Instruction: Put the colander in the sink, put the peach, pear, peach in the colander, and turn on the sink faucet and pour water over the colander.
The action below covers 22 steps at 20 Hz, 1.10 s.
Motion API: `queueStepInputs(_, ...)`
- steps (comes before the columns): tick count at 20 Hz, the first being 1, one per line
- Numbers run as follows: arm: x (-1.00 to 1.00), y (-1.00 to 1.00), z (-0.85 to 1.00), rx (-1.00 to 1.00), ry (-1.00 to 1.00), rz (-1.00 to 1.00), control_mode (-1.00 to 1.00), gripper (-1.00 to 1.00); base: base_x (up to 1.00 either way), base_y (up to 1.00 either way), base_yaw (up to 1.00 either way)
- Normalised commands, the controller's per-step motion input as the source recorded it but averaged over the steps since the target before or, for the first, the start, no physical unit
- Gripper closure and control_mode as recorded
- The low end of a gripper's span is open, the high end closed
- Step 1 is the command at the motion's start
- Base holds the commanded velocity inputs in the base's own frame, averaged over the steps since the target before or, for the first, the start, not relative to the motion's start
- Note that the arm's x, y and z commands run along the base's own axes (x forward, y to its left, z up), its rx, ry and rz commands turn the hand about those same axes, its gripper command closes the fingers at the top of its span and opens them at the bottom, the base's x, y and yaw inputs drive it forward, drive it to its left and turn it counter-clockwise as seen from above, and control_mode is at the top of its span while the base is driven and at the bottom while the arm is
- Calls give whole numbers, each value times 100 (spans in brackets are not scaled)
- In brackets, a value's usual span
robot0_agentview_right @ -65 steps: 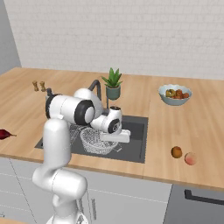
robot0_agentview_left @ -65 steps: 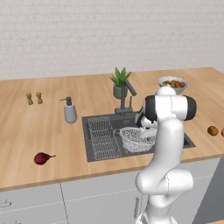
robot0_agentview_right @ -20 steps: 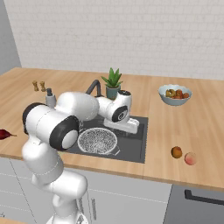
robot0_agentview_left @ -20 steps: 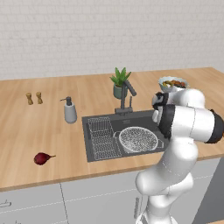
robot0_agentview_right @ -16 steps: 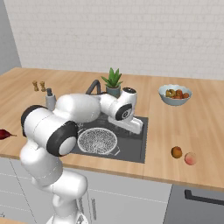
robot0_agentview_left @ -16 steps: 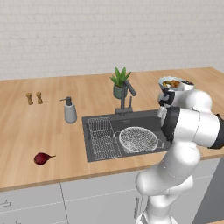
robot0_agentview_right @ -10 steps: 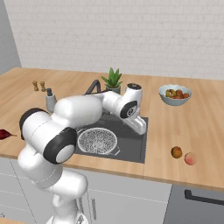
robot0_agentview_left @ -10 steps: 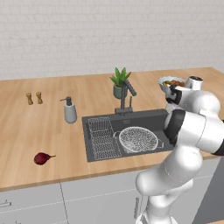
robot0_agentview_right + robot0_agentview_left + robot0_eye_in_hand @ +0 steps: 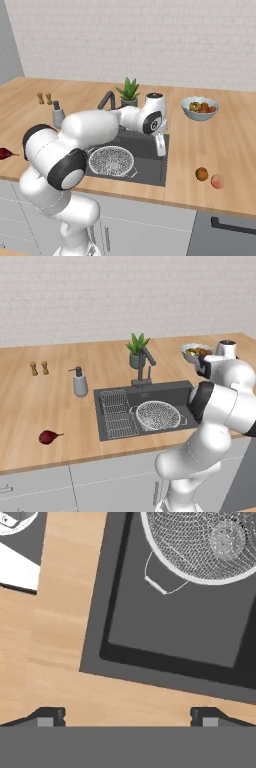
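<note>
One colander [image 9: 158,415] sits in the sink [image 9: 112,428], nothing inside it. One gripper [image 9: 160,145] hangs over the sink's right edge, fingers spread wide and holding nothing. One pear [image 9: 48,437] lies on the counter [image 9: 45,406] left of the sink. Two round fruits, probably the peaches [image 9: 209,177], lie side by side to its right. One faucet [image 9: 144,367] stands behind the basin

Potted plant [image 9: 136,349] behind tap, soap dispenser [image 9: 79,383] & 2 shakers [image 9: 39,368] left, fruit bowl [image 9: 195,352] right.
</note>
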Motion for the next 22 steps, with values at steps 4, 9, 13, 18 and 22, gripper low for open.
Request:
queueStepInputs(4, -1, 0, 4, -5, 0, -100, -100, -100, 0, 0, 0)
queueStepInputs(9, -5, -7, 1, -3, -5, -95, -100, -100, 0, 0, 0)
queueStepInputs(13, -25, -5, -4, -2, -21, -81, -100, -100, 0, 0, 0)
queueStepInputs(18, -19, -3, -13, -13, -35, -79, -100, -100, 0, 0, 0)
queueStepInputs(22, -4, -21, -6, -6, -11, -70, -100, -100, 0, 0, 0)
